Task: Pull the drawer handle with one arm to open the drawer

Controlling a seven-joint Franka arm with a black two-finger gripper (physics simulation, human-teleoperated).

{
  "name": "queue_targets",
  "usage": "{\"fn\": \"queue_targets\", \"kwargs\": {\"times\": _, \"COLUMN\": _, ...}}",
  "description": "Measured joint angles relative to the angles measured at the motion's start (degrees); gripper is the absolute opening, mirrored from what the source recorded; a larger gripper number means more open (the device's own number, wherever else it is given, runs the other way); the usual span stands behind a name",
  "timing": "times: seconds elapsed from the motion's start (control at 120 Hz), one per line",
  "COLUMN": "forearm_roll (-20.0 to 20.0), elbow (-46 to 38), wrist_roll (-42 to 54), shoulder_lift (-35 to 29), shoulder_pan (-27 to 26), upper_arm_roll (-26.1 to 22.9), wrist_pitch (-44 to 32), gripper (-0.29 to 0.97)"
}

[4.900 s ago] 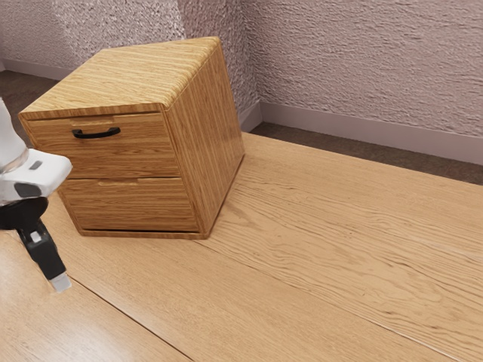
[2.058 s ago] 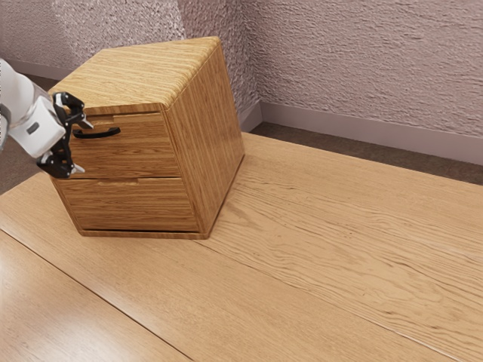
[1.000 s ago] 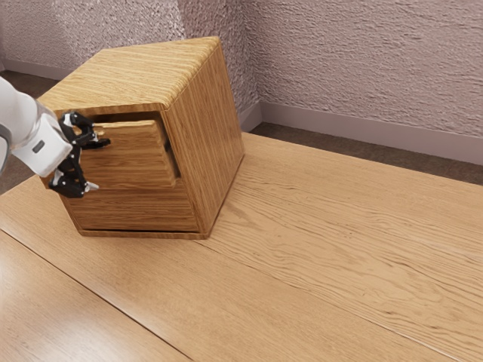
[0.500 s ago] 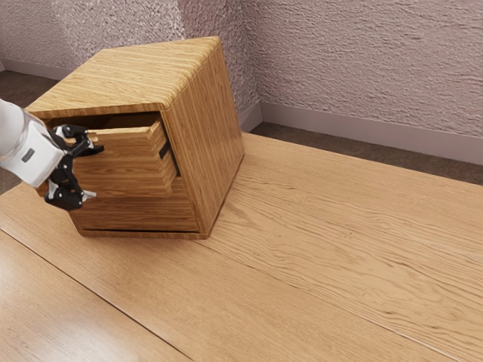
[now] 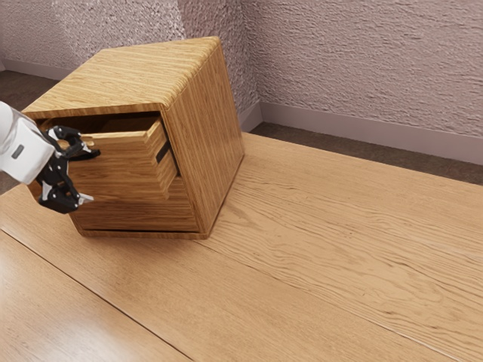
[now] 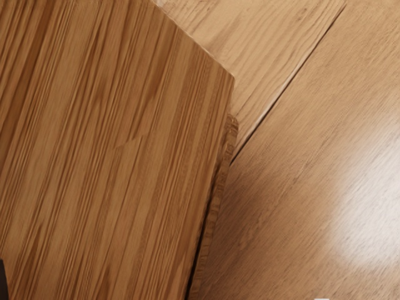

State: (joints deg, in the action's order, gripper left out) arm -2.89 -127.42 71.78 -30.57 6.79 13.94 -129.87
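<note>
In the last 1 second the top drawer (image 5: 128, 162) slid further out of the cabinet (image 5: 204, 128), trailing my gripper (image 5: 66, 172) toward the exterior view's left. The jaws stood apart at the drawer's front, hiding the handle. I judged the opening mostly done.

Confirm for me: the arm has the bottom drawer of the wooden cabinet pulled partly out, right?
Not quite. It is the top drawer of the wooden cabinet that is pulled partly out, not the bottom one. The bottom drawer sits flush with the cabinet front. The exterior view shows this.
</note>
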Motion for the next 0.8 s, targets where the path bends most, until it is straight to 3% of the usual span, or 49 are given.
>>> {"fn": "queue_targets", "kwargs": {"times": 0.125, "forearm_roll": 2.9, "elbow": 0.5, "wrist_roll": 0.3, "shoulder_lift": -0.3, "shoulder_pan": 0.3, "upper_arm_roll": -0.1, "wrist_pitch": 1.5, "gripper": 0.26}}
{"fn": "queue_targets", "kwargs": {"times": 0.2, "forearm_roll": 3.7, "elbow": 1.4, "wrist_roll": 0.6, "shoulder_lift": -0.5, "shoulder_pan": -0.7, "upper_arm_roll": -0.1, "wrist_pitch": 2.6, "gripper": 0.55}}
{"fn": "queue_targets", "kwargs": {"times": 0.283, "forearm_roll": 4.7, "elbow": 3.4, "wrist_roll": 1.0, "shoulder_lift": -0.5, "shoulder_pan": -1.1, "upper_arm_roll": 0.1, "wrist_pitch": 4.7, "gripper": 0.46}}
{"fn": "queue_targets", "kwargs": {"times": 0.442, "forearm_roll": 4.6, "elbow": 4.1, "wrist_roll": 1.7, "shoulder_lift": -0.7, "shoulder_pan": -1.1, "upper_arm_roll": 0.4, "wrist_pitch": 8.1, "gripper": 0.64}}
{"fn": "queue_targets", "kwargs": {"times": 0.7, "forearm_roll": 3.6, "elbow": 4.0, "wrist_roll": 2.6, "shoulder_lift": -4.5, "shoulder_pan": 3.9, "upper_arm_roll": -0.2, "wrist_pitch": 14.0, "gripper": 0.67}}
{"fn": "queue_targets", "kwargs": {"times": 0.75, "forearm_roll": 3.4, "elbow": 3.8, "wrist_roll": 1.0, "shoulder_lift": -7.0, "shoulder_pan": 3.7, "upper_arm_roll": -4.0, "wrist_pitch": 16.3, "gripper": 0.67}}
{"fn": "queue_targets", "kwargs": {"times": 0.8, "forearm_roll": 2.7, "elbow": 3.6, "wrist_roll": -3.8, "shoulder_lift": -10.1, "shoulder_pan": -0.7, "upper_arm_roll": -9.4, "wrist_pitch": 20.5, "gripper": 0.67}}
